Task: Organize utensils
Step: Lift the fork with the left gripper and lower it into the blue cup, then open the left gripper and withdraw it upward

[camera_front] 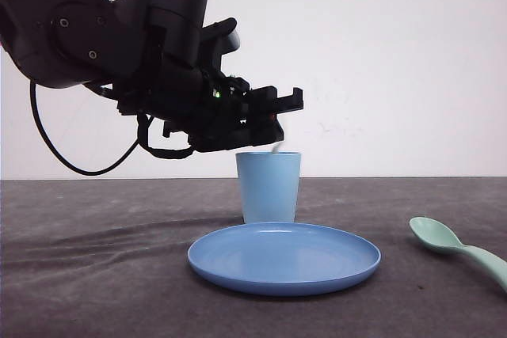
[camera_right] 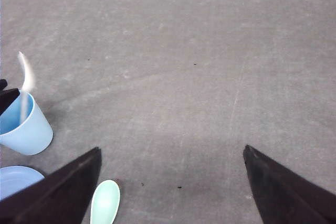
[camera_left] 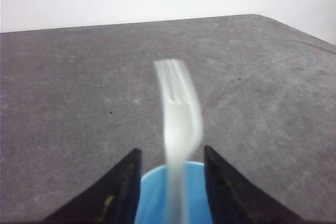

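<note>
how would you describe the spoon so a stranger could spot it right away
Start at the blue plate in the middle of the grey table. To its right lies the spoon, flat and alone, bowl towards the plate. It is the one mint-green thing here.

Fork (camera_left: 178,124) motion-blurred, handle hidden in cup (camera_left: 170,195); spoon (camera_front: 459,247) handle cut by frame edge
</note>
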Robot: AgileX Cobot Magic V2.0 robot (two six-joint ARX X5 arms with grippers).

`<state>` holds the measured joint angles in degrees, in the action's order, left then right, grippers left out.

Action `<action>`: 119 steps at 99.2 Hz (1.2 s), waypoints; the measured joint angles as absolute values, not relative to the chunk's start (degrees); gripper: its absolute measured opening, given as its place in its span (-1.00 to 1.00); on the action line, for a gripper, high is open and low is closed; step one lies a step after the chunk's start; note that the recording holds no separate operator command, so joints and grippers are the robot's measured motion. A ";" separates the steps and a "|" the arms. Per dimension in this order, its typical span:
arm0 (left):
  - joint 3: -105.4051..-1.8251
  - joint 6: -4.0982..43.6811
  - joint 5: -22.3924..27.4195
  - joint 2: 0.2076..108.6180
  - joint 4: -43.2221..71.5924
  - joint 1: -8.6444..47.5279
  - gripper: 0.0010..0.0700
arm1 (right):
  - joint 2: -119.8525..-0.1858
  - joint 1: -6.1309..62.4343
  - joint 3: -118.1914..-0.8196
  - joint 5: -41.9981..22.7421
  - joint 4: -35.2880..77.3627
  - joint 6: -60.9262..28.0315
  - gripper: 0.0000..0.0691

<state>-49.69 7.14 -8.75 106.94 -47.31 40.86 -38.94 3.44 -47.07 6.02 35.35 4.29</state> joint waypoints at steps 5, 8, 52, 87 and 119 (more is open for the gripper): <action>-49.69 7.14 -8.75 106.67 -47.18 40.97 -0.34 | -38.94 3.44 -47.05 6.02 35.33 4.29 0.57; -49.69 7.14 -8.75 106.21 -46.68 41.04 -0.34 | -38.94 3.44 -47.05 6.02 35.35 4.29 0.57; -49.69 4.86 -8.84 76.73 -20.56 41.17 -0.33 | -39.00 7.57 -47.05 6.15 38.57 4.84 0.57; -49.69 4.29 -9.26 45.04 20.05 41.17 -0.33 | -41.19 15.18 -47.05 6.13 47.35 10.96 0.57; -49.69 6.85 -9.26 30.85 42.19 41.17 -0.33 | -51.11 22.55 -47.05 5.85 50.76 17.37 0.57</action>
<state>-49.69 6.85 -9.26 30.85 42.19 41.17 -51.11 22.55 -47.05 5.85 50.76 17.37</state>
